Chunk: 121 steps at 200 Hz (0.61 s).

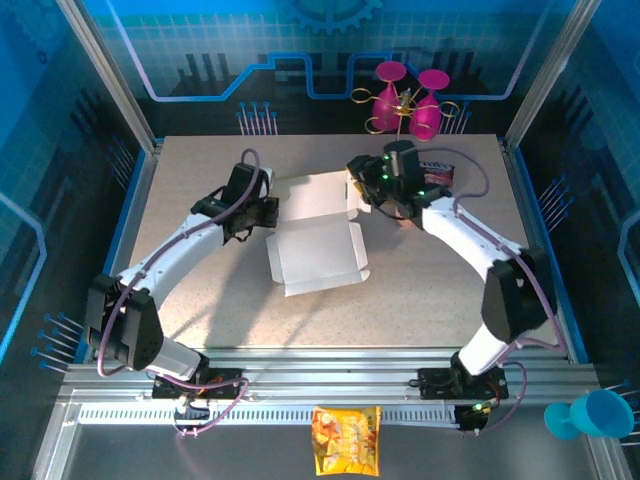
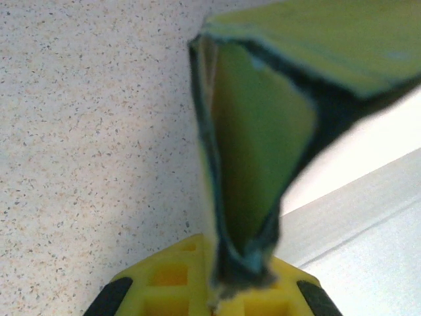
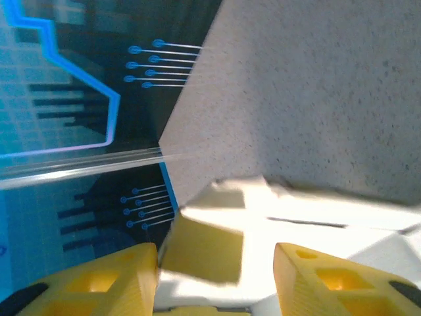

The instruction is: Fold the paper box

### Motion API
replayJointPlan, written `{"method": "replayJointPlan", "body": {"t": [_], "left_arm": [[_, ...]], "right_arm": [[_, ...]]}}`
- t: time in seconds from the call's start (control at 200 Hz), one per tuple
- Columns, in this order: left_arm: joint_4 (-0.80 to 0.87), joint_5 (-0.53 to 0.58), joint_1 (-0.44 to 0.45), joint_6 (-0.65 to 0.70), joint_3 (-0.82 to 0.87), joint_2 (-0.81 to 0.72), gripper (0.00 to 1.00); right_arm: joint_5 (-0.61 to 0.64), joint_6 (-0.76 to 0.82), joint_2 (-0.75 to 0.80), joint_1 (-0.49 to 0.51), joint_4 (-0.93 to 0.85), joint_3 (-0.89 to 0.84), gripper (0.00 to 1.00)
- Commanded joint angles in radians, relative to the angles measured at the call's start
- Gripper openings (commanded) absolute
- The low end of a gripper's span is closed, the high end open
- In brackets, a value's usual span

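Green-yellow card with a white inside, the paper box [image 1: 318,255] lies opened out in the middle of the speckled surface [image 1: 200,290], white face up, with one panel raised at its far side.

From the top camera, the left claw [image 1: 258,210] meets the box at its left edge and the right claw [image 1: 370,192] reaches its far right corner. How either claw grips cannot be made out from up there.

The left wrist camera shows it: the left claw [image 2: 227,296] is clenched on a flap of the paper box [image 2: 256,131]. The flap rises from between the yellow fingers [image 2: 164,280], its green-yellow outer face bent into a narrow fold, with the white panel of the box to its right.

The right wrist camera shows the right claw [image 3: 217,270] released. Its fingers [image 3: 329,276] stand apart on either side of a small yellow flap of the box [image 3: 200,247], with a gap on the flap's right side.

The top camera also takes in things well apart from the box. Pink glasses [image 1: 410,100] stand beyond its far side, a snack bag [image 1: 346,440] lies past its near side, and a blue cup [image 1: 600,412] sits off to its near right. The print on the bag is too small to read.
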<state>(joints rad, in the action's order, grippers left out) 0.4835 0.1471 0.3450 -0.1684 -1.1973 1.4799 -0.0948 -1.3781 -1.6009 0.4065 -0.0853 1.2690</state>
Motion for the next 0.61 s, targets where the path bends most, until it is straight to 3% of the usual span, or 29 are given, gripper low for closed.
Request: {"method": "replayJointPlan", "body": {"t": [0.0,0.205,0.42,0.6], "left_arm": [[0.141,-0.079,-0.035,-0.033,-0.103,0.035,0.00],[0.305,-0.119,-0.060,-0.036,-0.209,0.082,0.00],[0.374,-0.123,-0.069,-0.046,-0.238,0.111,0.00],[0.385,-0.129,-0.070,-0.066,-0.252,0.120,0.00]], "right_arm": [[0.007,0.205,0.118,-0.047,-0.047,-0.074,0.49],[-0.010,0.414,0.187,-0.043,-0.143,-0.198,0.44],[-0.031,0.537,0.066,-0.015,-0.202,-0.101,0.44],[-0.041,0.552,0.004,0.023,-0.189,-0.088,0.44]]}}
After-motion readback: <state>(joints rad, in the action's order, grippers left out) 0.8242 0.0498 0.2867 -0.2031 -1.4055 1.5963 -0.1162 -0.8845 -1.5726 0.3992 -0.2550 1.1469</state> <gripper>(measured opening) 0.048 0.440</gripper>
